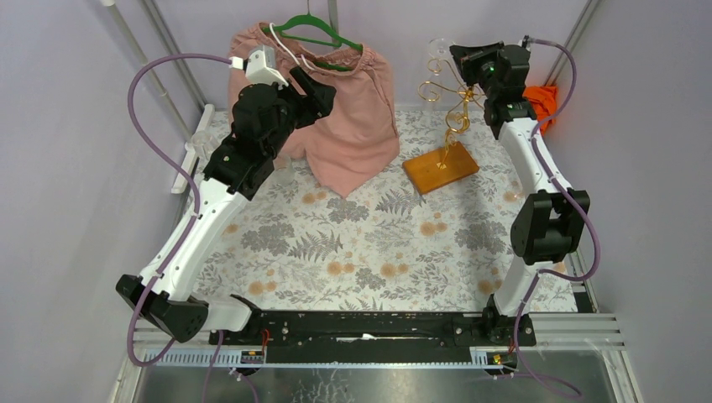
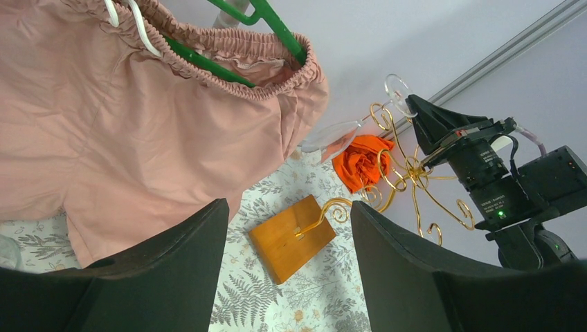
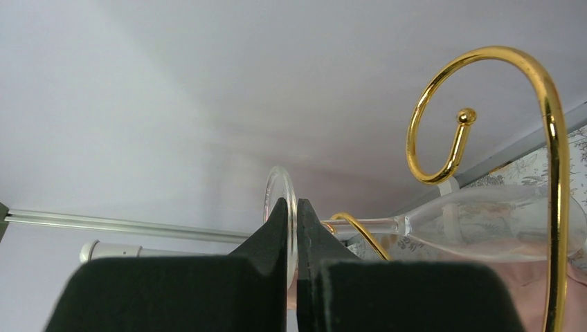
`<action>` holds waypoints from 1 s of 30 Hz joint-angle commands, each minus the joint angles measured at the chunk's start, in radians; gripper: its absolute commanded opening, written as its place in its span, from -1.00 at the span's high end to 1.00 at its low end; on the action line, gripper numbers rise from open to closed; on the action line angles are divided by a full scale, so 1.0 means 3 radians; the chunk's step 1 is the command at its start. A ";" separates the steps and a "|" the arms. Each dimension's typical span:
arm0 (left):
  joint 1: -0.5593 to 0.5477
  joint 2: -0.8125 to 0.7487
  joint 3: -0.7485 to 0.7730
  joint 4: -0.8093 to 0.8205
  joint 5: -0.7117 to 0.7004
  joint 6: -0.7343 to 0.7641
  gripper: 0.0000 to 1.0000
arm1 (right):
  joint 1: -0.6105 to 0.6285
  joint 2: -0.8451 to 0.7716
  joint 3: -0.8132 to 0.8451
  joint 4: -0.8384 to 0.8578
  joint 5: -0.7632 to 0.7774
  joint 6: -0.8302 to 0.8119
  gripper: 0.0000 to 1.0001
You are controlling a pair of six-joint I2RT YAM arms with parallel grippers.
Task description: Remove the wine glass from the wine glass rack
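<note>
At 1 o'clock: right fingers [image 3: 271,238] clamp wine glass [image 3: 477,216] foot, left fingers [image 2: 183,259] apart; glass not yet off wine glass rack [image 1: 440,166].

Pale lilac walls [image 1: 59,168] enclose a fern-print tablecloth [image 1: 361,252], evenly lit, with aluminium posts [image 1: 172,50] standing in the back corners

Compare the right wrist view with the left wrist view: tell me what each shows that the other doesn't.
Right wrist only: the right gripper, seen close up, with its jaws closed on the foot of the wine glass. Left wrist only: the open left gripper, pink shorts on a green hanger, an orange cloth and the stand's wooden base. Both: the wine glass and the gold curls of the wine glass rack.
</note>
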 commanded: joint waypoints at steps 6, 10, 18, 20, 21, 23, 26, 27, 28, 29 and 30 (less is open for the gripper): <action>-0.0027 0.0007 -0.0002 0.0064 -0.0075 0.0067 -0.46 | -0.0117 0.0026 0.0014 0.0014 -0.0232 0.0135 1.00; -0.0027 -0.0001 -0.0030 0.0075 -0.0088 0.0065 -0.46 | -0.0116 -0.0041 -0.0048 -0.0057 -0.0267 0.0077 1.00; -0.0027 0.0018 -0.0053 0.0100 -0.0035 0.0051 -0.46 | -0.0101 0.0096 0.0597 -0.0694 -0.0358 -0.0343 1.00; -0.0027 0.0019 -0.0053 0.0109 -0.0034 0.0050 -0.46 | -0.0094 0.0144 0.0765 -0.0786 -0.0436 -0.0403 1.00; -0.0027 0.0023 -0.0051 0.0110 -0.0031 0.0048 -0.46 | -0.0092 0.0161 0.0820 -0.0789 -0.0461 -0.0411 1.00; -0.0027 0.0025 -0.0047 0.0118 -0.0015 0.0053 -0.46 | -0.0083 0.0196 0.0943 -0.0848 -0.0467 -0.0441 1.00; -0.0023 0.0039 -0.0033 0.0105 -0.0017 0.0067 -0.46 | -0.0073 0.0276 0.1152 -0.0977 -0.0495 -0.0483 1.00; -0.0026 0.0036 -0.0033 0.0105 -0.0017 0.0073 -0.46 | -0.0069 0.0321 0.1280 -0.1067 -0.0522 -0.0499 1.00; -0.0027 0.0036 -0.0028 0.0101 -0.0030 0.0077 -0.46 | -0.0067 0.0358 0.1327 -0.1140 -0.0526 -0.0508 1.00; -0.0026 0.0031 -0.0027 0.0100 -0.0037 0.0079 -0.46 | -0.0067 0.0363 0.1334 -0.1145 -0.0521 -0.0516 1.00; -0.0024 0.0031 -0.0025 0.0100 -0.0039 0.0079 -0.46 | -0.0065 0.0363 0.1324 -0.1141 -0.0516 -0.0513 1.00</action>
